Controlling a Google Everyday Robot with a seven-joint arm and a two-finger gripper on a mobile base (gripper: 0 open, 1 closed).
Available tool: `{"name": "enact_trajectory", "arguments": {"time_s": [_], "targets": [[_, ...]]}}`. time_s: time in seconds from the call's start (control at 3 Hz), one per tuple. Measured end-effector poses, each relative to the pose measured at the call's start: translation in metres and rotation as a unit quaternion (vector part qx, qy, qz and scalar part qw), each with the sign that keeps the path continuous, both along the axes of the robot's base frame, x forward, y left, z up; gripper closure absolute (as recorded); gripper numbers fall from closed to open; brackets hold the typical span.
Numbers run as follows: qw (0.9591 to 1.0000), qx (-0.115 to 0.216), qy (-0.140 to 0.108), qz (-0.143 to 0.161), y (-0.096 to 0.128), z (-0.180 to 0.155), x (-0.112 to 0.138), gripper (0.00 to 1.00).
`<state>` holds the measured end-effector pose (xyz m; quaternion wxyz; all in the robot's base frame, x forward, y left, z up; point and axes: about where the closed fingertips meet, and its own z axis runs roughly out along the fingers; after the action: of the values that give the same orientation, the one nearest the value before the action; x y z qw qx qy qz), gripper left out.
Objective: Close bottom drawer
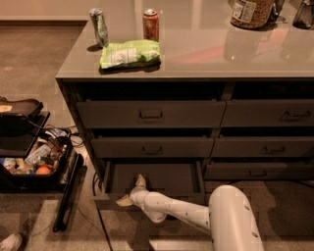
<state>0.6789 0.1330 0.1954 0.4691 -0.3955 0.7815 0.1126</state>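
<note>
The bottom drawer [162,177] of the left column is pulled out, its dark interior showing and its front panel [105,200] low in the camera view. My gripper [131,191] sits at the left part of that front panel, reaching in from the white arm [196,215] at the lower right. One pale finger [141,181] points up over the drawer's inside and the other finger [122,200] lies out toward the left along the front. Nothing is held between them. The drawer's handle is hidden.
Two shut drawers [149,115] sit above the open one, with a right-hand column [274,115] beside. On the countertop [206,54] lie a green chip bag [129,53], two cans [151,24] and a jar [251,12]. A black bin of items [29,164] stands on the floor left.
</note>
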Motion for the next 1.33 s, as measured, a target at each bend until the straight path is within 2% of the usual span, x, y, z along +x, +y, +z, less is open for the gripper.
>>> {"name": "enact_trajectory", "arguments": {"time_s": [0.33,0.67,1.0,1.33], "targets": [[1.0,-0.004,-0.002,-0.006,-0.0018,-0.0005,0.0023,0.0],[0.9998,0.013,0.001,-0.014,0.0033,-0.002,0.0082,0.0],[0.9998,0.013,0.001,-0.014,0.0033,-0.002,0.0082,0.0],[0.9998,0.014,0.001,-0.014,0.0036,-0.0024,0.0079,0.18]]}}
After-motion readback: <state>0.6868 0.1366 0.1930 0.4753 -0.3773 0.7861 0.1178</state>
